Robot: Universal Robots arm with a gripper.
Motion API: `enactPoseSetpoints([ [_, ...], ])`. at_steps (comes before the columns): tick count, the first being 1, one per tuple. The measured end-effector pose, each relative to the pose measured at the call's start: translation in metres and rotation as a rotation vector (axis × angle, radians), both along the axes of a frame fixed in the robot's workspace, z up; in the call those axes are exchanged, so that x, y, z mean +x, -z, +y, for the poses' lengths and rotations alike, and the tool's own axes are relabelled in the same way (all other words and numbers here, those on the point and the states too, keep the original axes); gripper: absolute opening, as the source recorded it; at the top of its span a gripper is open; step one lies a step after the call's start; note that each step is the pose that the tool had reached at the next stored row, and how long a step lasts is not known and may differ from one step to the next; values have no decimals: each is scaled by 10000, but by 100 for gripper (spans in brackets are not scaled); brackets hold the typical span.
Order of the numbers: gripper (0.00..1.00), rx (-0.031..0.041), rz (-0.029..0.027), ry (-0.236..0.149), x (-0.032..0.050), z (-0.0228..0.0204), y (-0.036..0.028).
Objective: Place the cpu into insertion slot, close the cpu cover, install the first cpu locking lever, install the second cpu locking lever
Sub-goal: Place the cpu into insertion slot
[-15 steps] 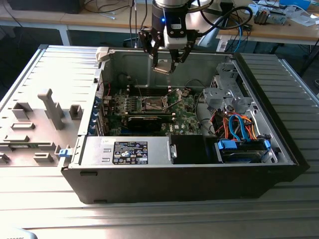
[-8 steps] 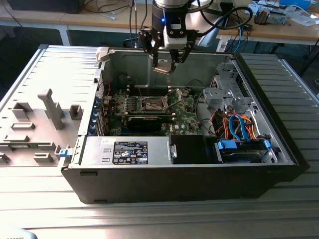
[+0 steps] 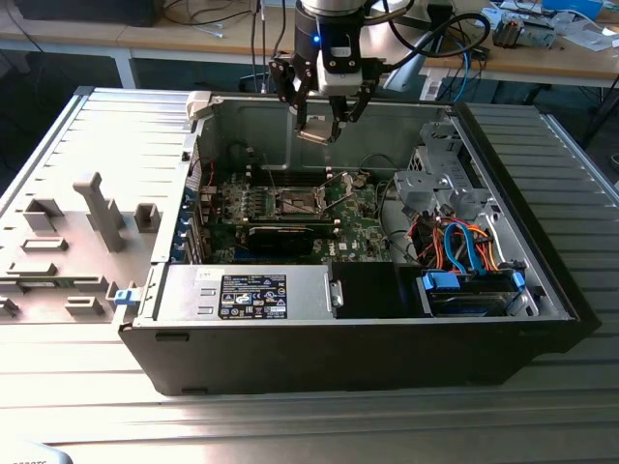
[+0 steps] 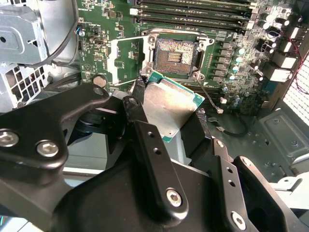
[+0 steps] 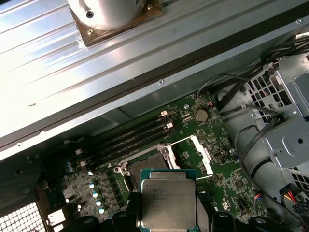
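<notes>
The gripper [image 3: 322,121] hangs over the open computer case [image 3: 542,290], its claw closed narrowly on the cpu [image 3: 317,133], a thin square chip held by two opposite edges well clear of the board. In the second wrist view the cpu [image 4: 169,104] shows a smooth, silvery-beige metal top with a narrow green rim, pinched between matte black fingers [image 4: 195,128]. In the first wrist view the same chip [image 5: 168,203] looks like a flat plate with clipped corners. Beneath it lies the green motherboard [image 3: 353,208], dense with small components. In the board's middle is the insertion slot [image 4: 175,53] — a square socket with a silver metal rim and a dark, finely grained pin field, bare, with nothing seated in it. The cpu cover [image 4: 120,58], a thin silver frame with a square window, is swung open and lies beside the slot, hinged at the slot's edge; the first wrist view shows the cover [image 5: 200,154] in the same open position. Long black memory slots [image 4: 193,9] run parallel just beyond the socket, and a round, shiny coin cell [image 5: 201,115] sits near them. A boxy sheet-metal power supply [image 3: 251,295] fills the case's near side, and a perforated grey drive cage [image 3: 430,184] stands toward the exterior view's right — all on a ribbed metal table [image 3: 116,126].
</notes>
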State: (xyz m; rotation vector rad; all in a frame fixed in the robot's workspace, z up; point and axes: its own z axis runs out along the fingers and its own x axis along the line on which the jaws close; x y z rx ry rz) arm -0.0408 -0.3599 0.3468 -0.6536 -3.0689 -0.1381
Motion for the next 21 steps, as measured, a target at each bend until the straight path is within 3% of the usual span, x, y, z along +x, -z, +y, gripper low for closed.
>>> enactPoseSetpoints([
  [21,54,1,-1,142,0,0,5],
])
